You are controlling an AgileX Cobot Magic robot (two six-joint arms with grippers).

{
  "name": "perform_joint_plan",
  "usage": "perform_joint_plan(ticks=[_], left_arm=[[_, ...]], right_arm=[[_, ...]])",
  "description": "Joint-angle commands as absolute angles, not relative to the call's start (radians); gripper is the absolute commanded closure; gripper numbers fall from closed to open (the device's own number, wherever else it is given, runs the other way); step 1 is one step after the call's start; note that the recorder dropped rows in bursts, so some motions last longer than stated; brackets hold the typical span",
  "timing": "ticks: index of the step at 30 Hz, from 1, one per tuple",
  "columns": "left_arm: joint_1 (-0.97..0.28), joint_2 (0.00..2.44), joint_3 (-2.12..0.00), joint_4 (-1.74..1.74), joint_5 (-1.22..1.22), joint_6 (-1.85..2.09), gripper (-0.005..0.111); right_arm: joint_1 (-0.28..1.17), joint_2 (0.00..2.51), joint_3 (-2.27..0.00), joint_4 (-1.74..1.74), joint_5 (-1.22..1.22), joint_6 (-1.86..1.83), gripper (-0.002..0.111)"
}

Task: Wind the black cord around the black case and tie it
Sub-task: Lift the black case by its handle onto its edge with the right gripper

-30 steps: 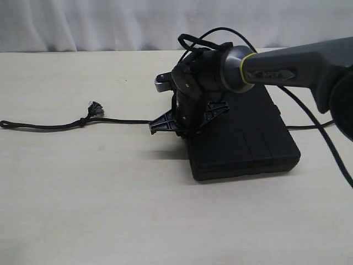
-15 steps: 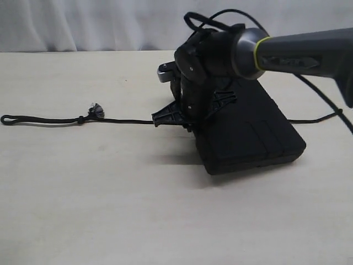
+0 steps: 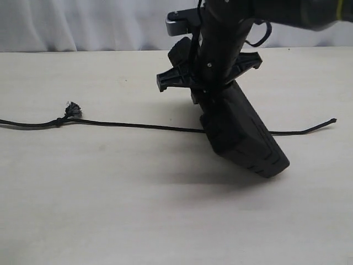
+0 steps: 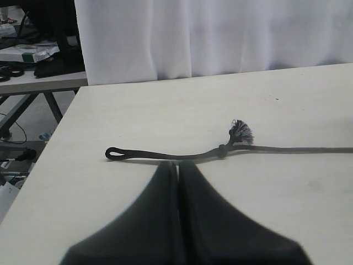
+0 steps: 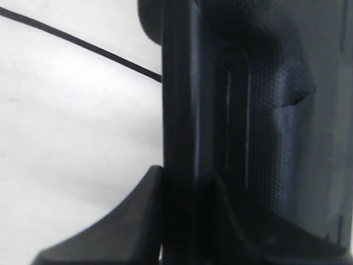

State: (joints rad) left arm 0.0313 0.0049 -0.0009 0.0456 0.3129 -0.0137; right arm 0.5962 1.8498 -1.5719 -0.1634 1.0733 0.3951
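The black case (image 3: 242, 138) stands steeply tilted, its low corner on the table and its high end in my right gripper (image 3: 207, 77). In the right wrist view the case's edge (image 5: 265, 110) sits between the right gripper (image 5: 182, 187) fingers, which are shut on it. The black cord (image 3: 127, 125) lies straight across the table and passes under the case, its thin end (image 3: 331, 120) out on the right. The knot and frayed tuft (image 3: 70, 109) lie at the left. My left gripper (image 4: 177, 168) is shut and empty, held well above the table, away from the cord (image 4: 165, 154).
A white curtain (image 3: 83, 25) hangs behind the table. In the left wrist view the table's edge (image 4: 55, 143) drops off beside the loop, with a cluttered bench (image 4: 33, 61) beyond.
The right gripper has risen and turned, tipping the case from flat to steeply tilted. The cord has slid left, its loop leaving the exterior view, and now runs beneath the case.
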Motion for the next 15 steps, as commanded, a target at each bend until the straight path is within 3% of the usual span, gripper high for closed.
perform_joint_plan(ticks=[1, 6, 11, 15], left_arm=[[0.021, 0.000, 0.000, 0.042, 0.304, -0.013, 0.107], [0.021, 0.000, 0.000, 0.042, 0.304, -0.013, 0.107], [0.021, 0.000, 0.000, 0.042, 0.304, -0.013, 0.107], [0.021, 0.000, 0.000, 0.042, 0.304, -0.013, 0.107]], right_arm=[[0.593, 1.779, -1.593, -0.128, 1.069, 0.312, 0.104], [0.544, 1.750, -1.593, 0.028, 1.044, 0.254, 0.104], [0.435, 1.750, -1.579, 0.424, 1.034, 0.032, 0.104], [0.404, 1.750, -1.561, 0.412, 1.020, 0.039, 0.104]])
